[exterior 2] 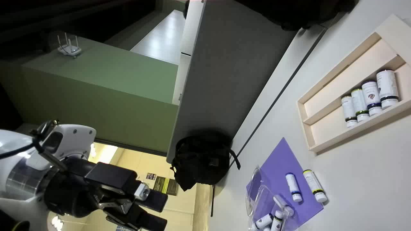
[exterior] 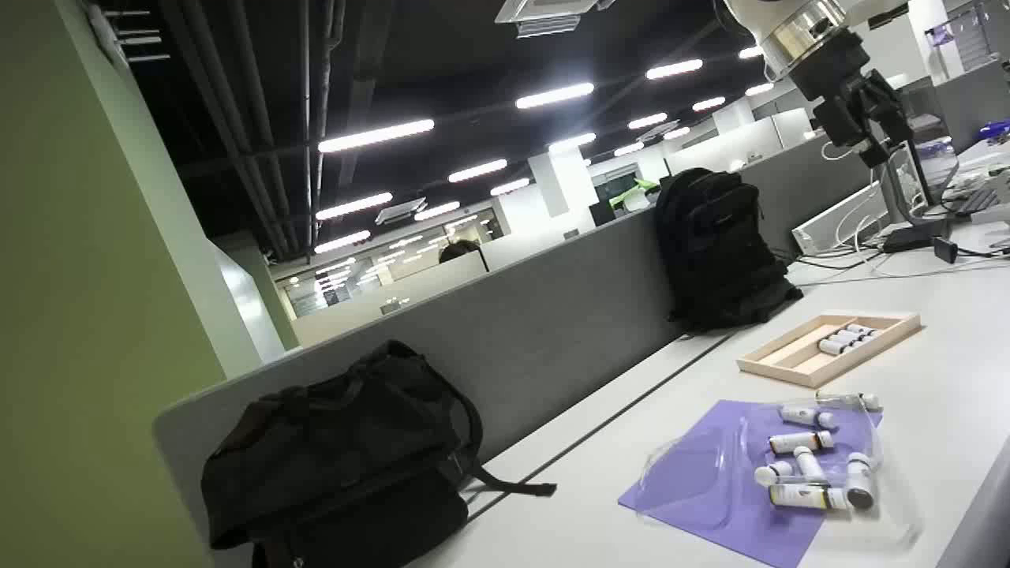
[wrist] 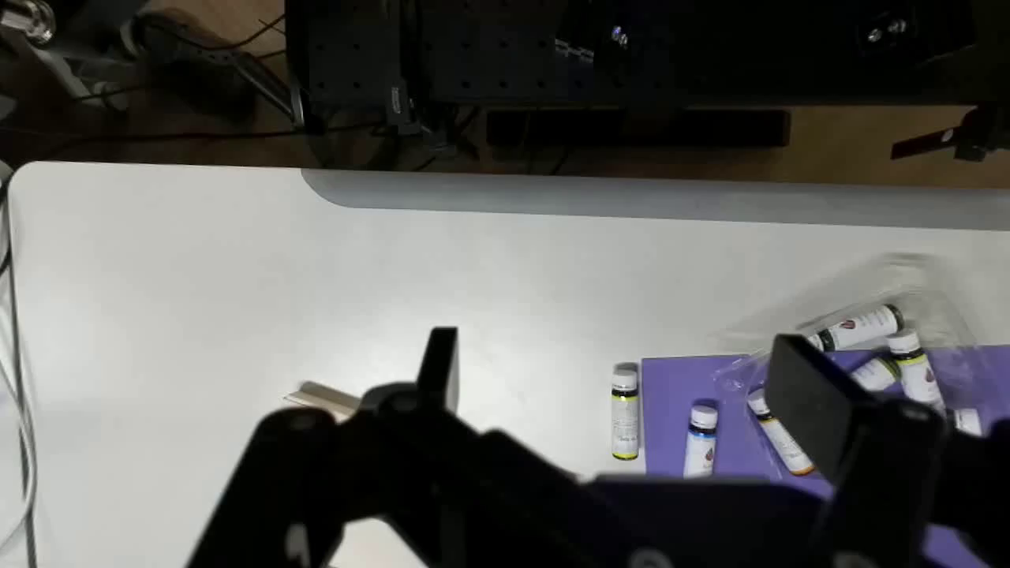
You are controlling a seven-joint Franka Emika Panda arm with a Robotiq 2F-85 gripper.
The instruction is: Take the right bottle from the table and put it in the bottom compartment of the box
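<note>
While gripper [wrist: 619, 367] hangs spread and empty, yellow-banded bottle [exterior 2: 314, 185] lies on table [exterior 2: 359, 179]

Fingers [wrist: 813, 410] wide apart, left and right of that bottle in the wrist view; pick not yet made. Probably the "right" one: lies right of blue-banded bottle [exterior 2: 293, 187] in an exterior view, at edge of purple sheet [exterior 2: 277, 166]. Long axis runs near-far, so little twist needed, I'd say. Come straight down, centre on the barrel, don't nudge blue-banded bottle or snag the sheet. Box [exterior 2: 330, 142] is far right in an exterior view; near compartment [exterior 2: 329, 125], likely "bottom", has four bottles [exterior 2: 371, 96]: aim for the bare stretch left of them.
</note>
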